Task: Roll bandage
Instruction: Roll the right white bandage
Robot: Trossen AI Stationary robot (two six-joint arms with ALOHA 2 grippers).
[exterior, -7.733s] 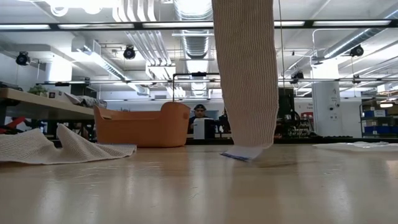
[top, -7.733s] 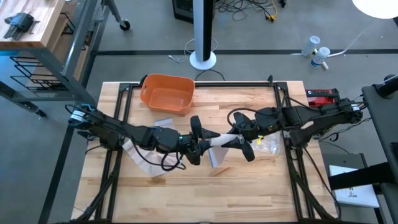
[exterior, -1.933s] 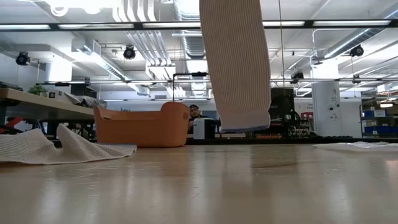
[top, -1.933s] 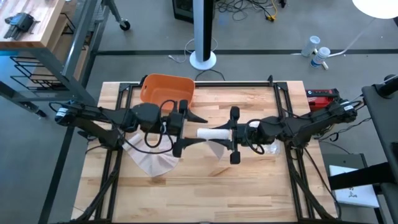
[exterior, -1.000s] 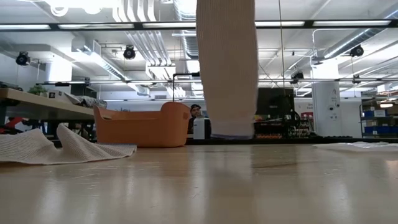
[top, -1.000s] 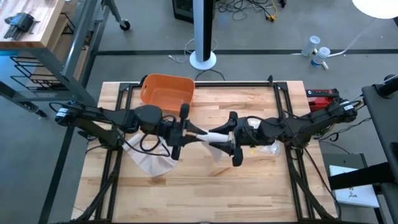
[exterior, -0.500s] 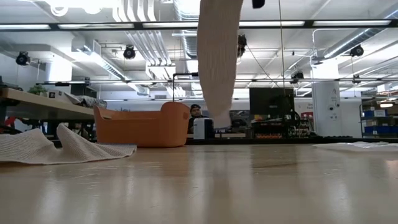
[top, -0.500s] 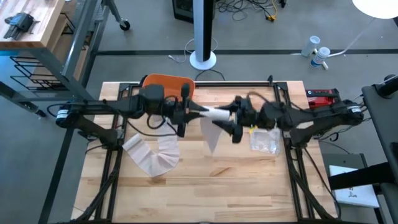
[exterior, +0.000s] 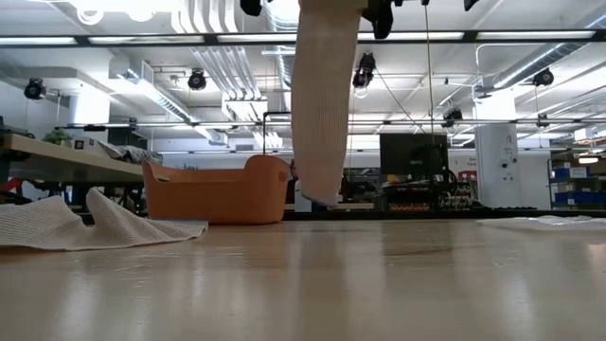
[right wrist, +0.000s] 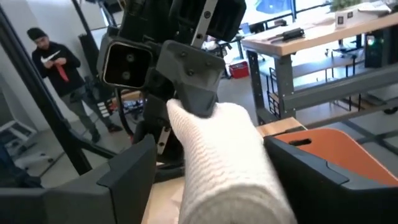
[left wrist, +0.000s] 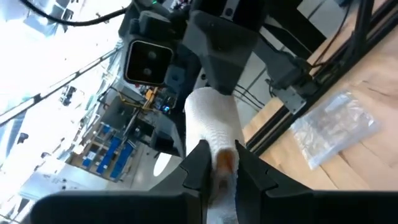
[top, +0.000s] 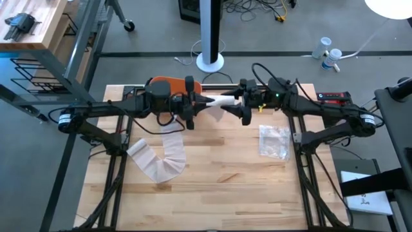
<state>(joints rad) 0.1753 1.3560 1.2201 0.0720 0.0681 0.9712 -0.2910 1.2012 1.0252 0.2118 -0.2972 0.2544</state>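
Wood planks of the table [top: 219, 187] lie bare along the near edge, open across the whole front half. Farther in, on the left side, a loose strip of cloth [top: 154, 161] lies folded flat on the table, near the left rail. On the right side a clear plastic bag [top: 273, 140] lies flat, just inside the right rail.

Above the far part of the table both arms are raised and meet over the middle. The left gripper [top: 193, 103] and the right gripper [top: 241, 105] face each other, the left closed on one end and the right open around the other end of the white bandage [top: 219, 101], which is held level between them as a roll. In the low view its free tail [exterior: 322, 104] hangs straight down, its lower end clear of the table. In the right wrist view the roll fills the space between that gripper's fingers [right wrist: 134, 174].

An orange basket [top: 164, 84] sits at the far edge, left of centre, partly hidden under the left arm. Beyond the table, a person [right wrist: 62, 68] stands in the room.
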